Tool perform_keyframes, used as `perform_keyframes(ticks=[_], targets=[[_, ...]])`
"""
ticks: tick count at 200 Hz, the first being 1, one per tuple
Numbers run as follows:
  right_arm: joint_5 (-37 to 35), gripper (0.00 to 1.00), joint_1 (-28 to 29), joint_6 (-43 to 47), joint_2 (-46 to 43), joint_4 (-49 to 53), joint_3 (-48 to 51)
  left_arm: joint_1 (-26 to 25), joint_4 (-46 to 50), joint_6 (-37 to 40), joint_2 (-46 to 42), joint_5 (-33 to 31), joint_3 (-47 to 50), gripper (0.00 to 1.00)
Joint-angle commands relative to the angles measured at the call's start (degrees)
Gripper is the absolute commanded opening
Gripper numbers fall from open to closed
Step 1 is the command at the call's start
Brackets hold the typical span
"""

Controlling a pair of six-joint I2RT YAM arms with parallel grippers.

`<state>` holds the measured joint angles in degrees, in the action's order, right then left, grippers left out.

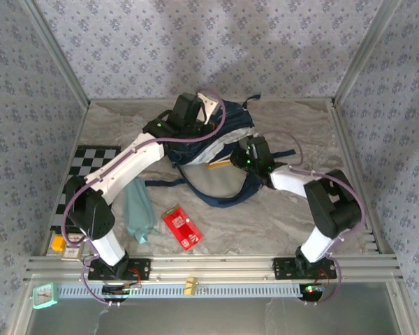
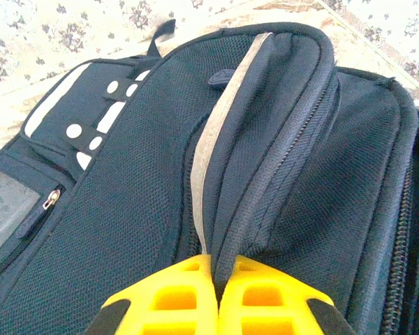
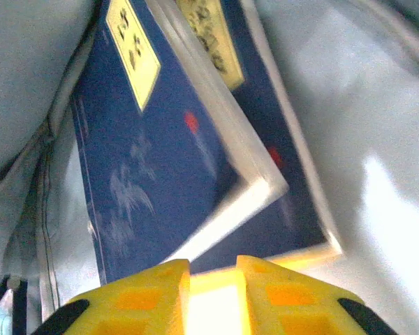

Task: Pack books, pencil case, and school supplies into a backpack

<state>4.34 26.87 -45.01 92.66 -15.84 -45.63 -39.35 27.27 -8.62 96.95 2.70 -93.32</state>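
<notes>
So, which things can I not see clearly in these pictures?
- The right hand, right wrist view: glare fills the gap between its fingers, so a grip cannot be confirmed.
- The labels on the books, same view: blur makes the writing unreadable.
- A yellow sliver, same view: the books cover the rest of it.
- Inside of the backpack, top view: its own fabric covers most of it.

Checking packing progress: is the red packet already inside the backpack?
No, the red packet lies on the table near the pencil case, outside the backpack.
</notes>
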Motion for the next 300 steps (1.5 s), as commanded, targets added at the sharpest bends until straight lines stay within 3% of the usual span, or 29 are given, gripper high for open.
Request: perform_keyframes(ticks=[1, 31, 45, 72, 97, 134, 158, 232, 276, 300], targets=[[-3.71, 0.33, 1.10, 2.82, -11.44, 7.00, 5.65, 0.43, -4.71, -4.04, -1.19, 3.74, -2.17, 0.06], [-8.09, 0.38, 0.97, 2.16, -26.25, 22.94, 10.92, 2.25, -6.41, -11.03, -3.73, 11.99, 3.33, 0.39], [-9.40, 0.41, 0.84, 1.29, -32.76, 29.48, 12.82, 4.09, -9.36, -15.71, -7.11, 14.70, 8.67, 0.49], [-6.10, 0.51, -1.81, -0.14, -38.56, 44.03, 12.61, 9.91, -13.38, -25.10, -13.88, 14.90, 20.24, 0.58], [2.83, 0.58, -2.51, 1.41, -37.55, 41.97, 11.38, 17.33, -13.02, -30.41, -16.04, 14.43, 28.08, 0.61], [5.50, 0.64, 4.36, -0.35, -29.26, 39.06, 5.19, 28.47, -17.41, -39.89, -10.69, 18.04, 35.02, 0.61], [6.47, 0.64, 8.78, -2.33, -23.56, 34.79, 2.07, 31.98, -22.11, -42.66, -3.84, 22.14, 34.44, 0.61], [4.29, 0.67, 14.84, -9.43, -15.44, 27.18, 2.27, 31.86, -32.45, -48.93, 9.23, 25.09, 32.00, 0.58], [3.50, 0.67, 14.66, -9.15, -12.54, 26.18, 2.28, 30.02, -34.23, -48.91, 12.27, 24.70, 30.08, 0.44], [2.23, 0.67, 13.30, -7.80, -12.03, 25.55, 2.12, 28.35, -33.66, -48.42, 12.99, 24.77, 28.65, 0.22]])
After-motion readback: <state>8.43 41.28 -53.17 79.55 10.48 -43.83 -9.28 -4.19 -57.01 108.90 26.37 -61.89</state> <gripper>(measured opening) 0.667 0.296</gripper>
